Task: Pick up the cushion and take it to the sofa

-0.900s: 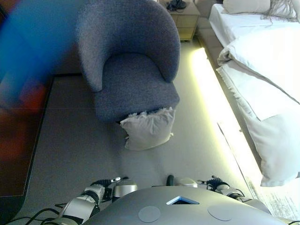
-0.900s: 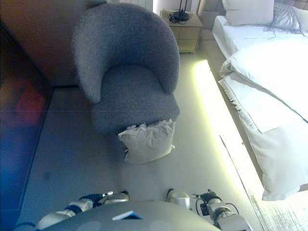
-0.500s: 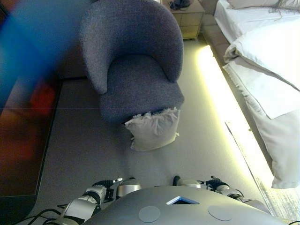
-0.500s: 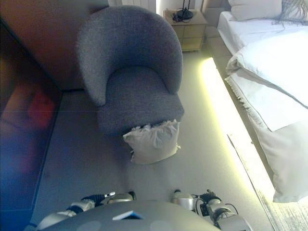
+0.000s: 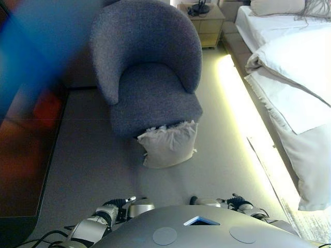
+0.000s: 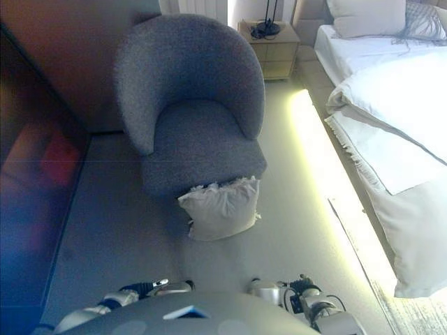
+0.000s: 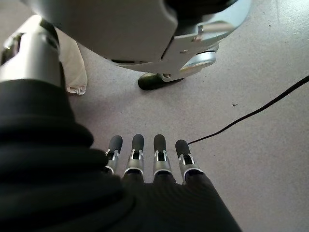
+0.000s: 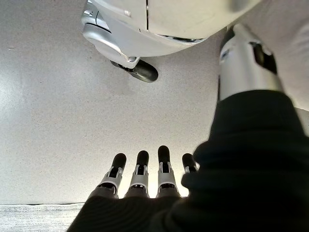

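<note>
A pale grey cushion [image 5: 168, 144] with a frilled top edge stands on the carpet, leaning against the front of a dark grey armchair [image 5: 147, 72]. It also shows in the right eye view [image 6: 220, 207]. My left hand [image 7: 145, 159] hangs low at my side, fingers straight and empty, far from the cushion. My right hand [image 8: 145, 174] hangs at my other side, fingers straight and empty. Neither hand touches anything.
A bed with white bedding [image 5: 289, 67] runs along the right, with a lit strip [image 5: 240, 113] at its base. A wooden nightstand [image 6: 269, 45] stands behind the armchair. A dark wall panel [image 6: 35, 167] lines the left. Grey carpet [image 5: 93, 160] lies between me and the cushion.
The whole picture has shifted a little, so the camera has moved. The cushion, the armchair and both hands stay as they were.
</note>
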